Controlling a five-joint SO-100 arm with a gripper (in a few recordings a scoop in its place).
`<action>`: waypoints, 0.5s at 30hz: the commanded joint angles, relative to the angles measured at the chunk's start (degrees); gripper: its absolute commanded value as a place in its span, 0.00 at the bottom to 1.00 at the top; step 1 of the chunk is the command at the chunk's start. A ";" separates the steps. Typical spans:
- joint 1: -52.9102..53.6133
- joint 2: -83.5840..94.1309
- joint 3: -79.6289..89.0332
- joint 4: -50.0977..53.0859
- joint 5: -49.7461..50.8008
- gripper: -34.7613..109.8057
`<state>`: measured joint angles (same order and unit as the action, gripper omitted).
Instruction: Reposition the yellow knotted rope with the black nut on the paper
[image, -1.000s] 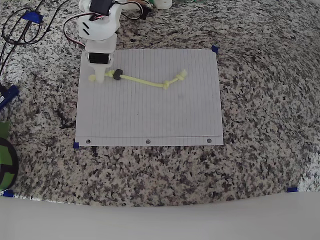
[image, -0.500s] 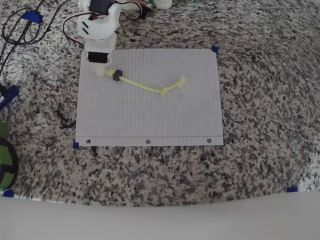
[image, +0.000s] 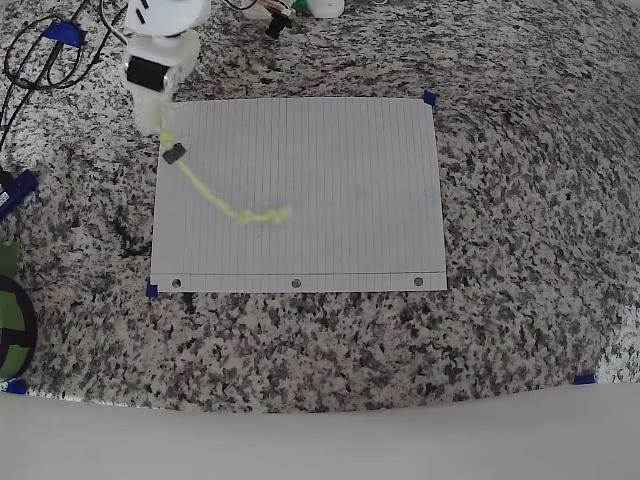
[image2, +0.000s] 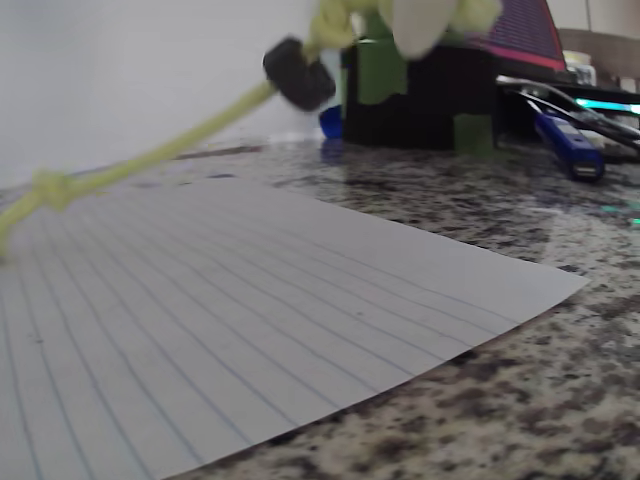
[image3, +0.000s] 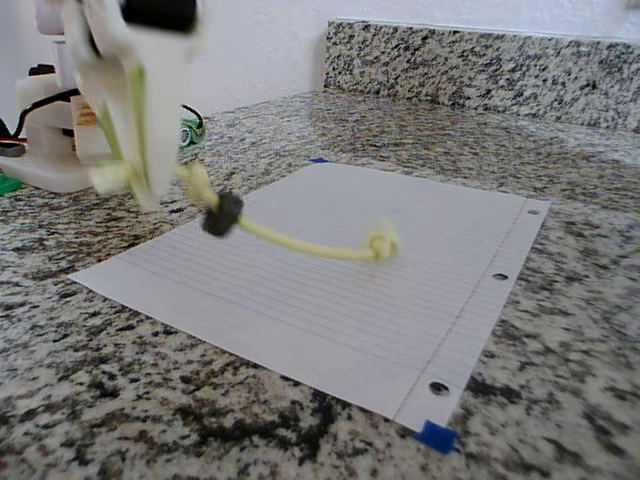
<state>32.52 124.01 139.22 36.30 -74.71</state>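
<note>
Rope end lifted at the paper's upper-left corner

Cables, black and looped, lie at the far upper left of the overhead view (image: 30, 60) on the speckled granite surface (image: 520, 200), with a blue tape marker beside them (image: 66, 34). Just right of these, the white arm's gripper (image: 160, 125) hangs at the upper-left corner of the white lined loose-leaf paper (image: 330, 160); its jaws are closed narrowly on one end of the thin pale yellow-green knotted rope (image: 215, 200). In the fixed view the gripper (image3: 140, 190) is motion-blurred at upper left, and the rope (image3: 300, 243) leaves it with its held end raised above the sheet (image3: 430, 290).

The small black ring-shaped nut (image: 174, 153) sits on the cord just below the jaws, over the paper; in the fixed view it (image3: 222, 213) hangs in the air close to the gripper. In the wrist view the nut (image2: 298, 73) is at the top centre, the cord (image2: 150, 150) sloping down to the left across the paper (image2: 300, 310).

From the nut the rope runs diagonally down and right in the overhead view, its free knotted end resting on the paper left of centre. Three punched holes line the sheet's lower edge, and blue tape (image: 430, 98) marks its upper-right corner.
</note>
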 joint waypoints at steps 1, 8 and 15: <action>1.67 6.50 -2.55 0.44 -1.32 0.24; 6.15 17.67 -3.34 4.39 -2.29 0.24; 13.27 29.36 -3.25 7.56 -4.22 0.24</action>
<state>43.24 148.71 138.43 43.24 -78.40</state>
